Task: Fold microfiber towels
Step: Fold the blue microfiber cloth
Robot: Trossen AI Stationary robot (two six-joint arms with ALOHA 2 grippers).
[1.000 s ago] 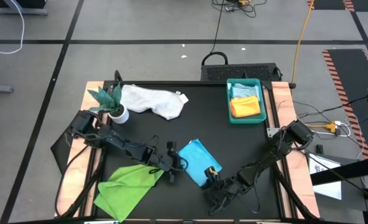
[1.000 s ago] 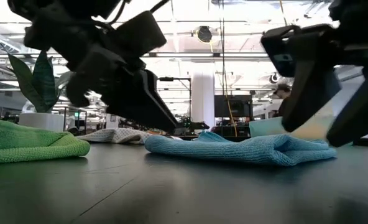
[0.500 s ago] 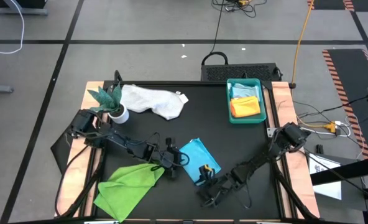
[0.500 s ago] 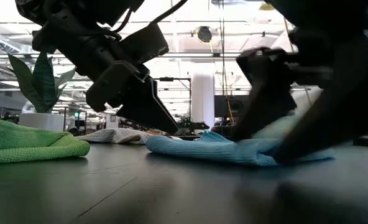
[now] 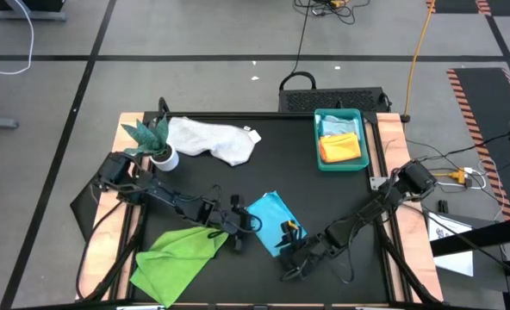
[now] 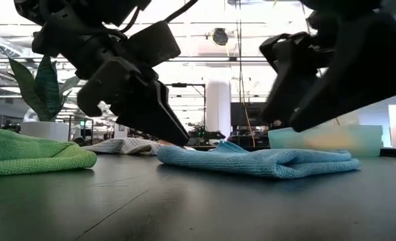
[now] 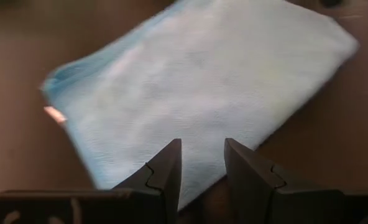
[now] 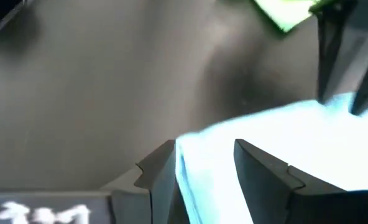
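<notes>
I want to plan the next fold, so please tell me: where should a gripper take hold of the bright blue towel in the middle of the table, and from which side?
Grip the bright blue towel at a loose corner, probably the one nearest the right gripper, coming in low from that near-right side. It lies flat and already folded, so only its edges offer something to pinch. The left gripper hovers open at the opposite edge.

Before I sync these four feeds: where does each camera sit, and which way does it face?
High view: overhead, facing straight down on the table; both arms show, left gripper and right gripper at the blue towel.
Low view: table height, facing level across toward the room; both arms hang in from above.
Left wrist view: on the left arm, facing the blue towel past its open fingers.
Right wrist view: on the right arm, facing the towel's edge; fingers open.
All four share the blue towel.
</notes>
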